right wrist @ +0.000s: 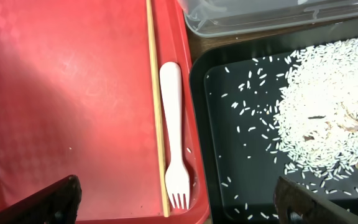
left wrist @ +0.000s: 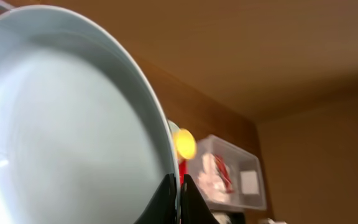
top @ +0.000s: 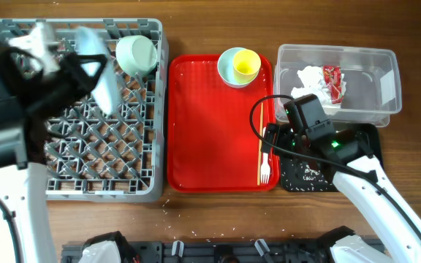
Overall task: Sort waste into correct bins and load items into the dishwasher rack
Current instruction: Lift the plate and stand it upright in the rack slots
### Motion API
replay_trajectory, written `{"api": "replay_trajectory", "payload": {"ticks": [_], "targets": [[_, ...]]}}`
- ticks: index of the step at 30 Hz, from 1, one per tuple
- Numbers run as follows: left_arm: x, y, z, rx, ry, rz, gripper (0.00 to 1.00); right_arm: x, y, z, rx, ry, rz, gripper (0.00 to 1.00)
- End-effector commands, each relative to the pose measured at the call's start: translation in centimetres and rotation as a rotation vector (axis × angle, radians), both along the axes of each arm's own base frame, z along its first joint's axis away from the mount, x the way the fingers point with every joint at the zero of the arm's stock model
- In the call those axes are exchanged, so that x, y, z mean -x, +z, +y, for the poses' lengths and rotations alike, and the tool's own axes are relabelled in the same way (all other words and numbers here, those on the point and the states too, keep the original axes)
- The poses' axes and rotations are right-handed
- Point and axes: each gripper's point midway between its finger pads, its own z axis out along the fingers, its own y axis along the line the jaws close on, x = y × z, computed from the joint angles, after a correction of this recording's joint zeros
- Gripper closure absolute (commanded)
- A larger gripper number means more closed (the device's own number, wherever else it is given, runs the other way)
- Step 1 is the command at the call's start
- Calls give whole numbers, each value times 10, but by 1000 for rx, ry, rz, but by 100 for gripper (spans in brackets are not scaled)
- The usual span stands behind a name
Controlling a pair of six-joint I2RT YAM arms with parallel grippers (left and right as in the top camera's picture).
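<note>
Overhead: left claw [left wrist: 179,196] tight on plate [top: 101,80] rim above rack [top: 123,161], right claw [right wrist: 179,205] spread wide over fork [right wrist: 171,124]

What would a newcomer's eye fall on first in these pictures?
The pale mint-blue round plate strikes first: the shut left gripper holds it by the rim above the large grey plastic dishwasher rack on the left. Next comes the bright red plastic tray in the middle, with a white plastic fork at its right edge. Beside it, a heap of white rice lies in the shallow black tray.
</note>
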Motion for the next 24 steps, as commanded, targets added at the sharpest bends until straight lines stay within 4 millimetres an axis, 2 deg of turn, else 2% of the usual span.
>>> {"api": "replay_trajectory", "payload": {"ticks": [1, 3, 7, 12, 17, 20, 22, 24], "targets": [[-6, -9, 24, -39, -71, -55, 96, -4, 4, -2, 4, -13, -15, 0], [-12, -18, 24, 11, -135, -52, 96, -4, 4, -2, 4, -13, -15, 1], [-36, -62, 29, 87, -195, 37, 96, -4, 4, -2, 4, -13, -15, 0], [-48, -93, 32, 98, -239, 67, 96, -4, 4, -2, 4, -13, -15, 0], [-54, -139, 65, -73, -92, 217, 96, -4, 4, -2, 4, -13, -15, 0], [-55, -145, 76, -125, -49, 243, 92, -4, 4, -2, 4, -13, -15, 0], [-55, -146, 76, -135, -58, 236, 85, -4, 4, -2, 4, -13, -15, 0], [-56, -145, 76, -138, -59, 232, 82, -4, 4, -2, 4, -13, -15, 0]]}}
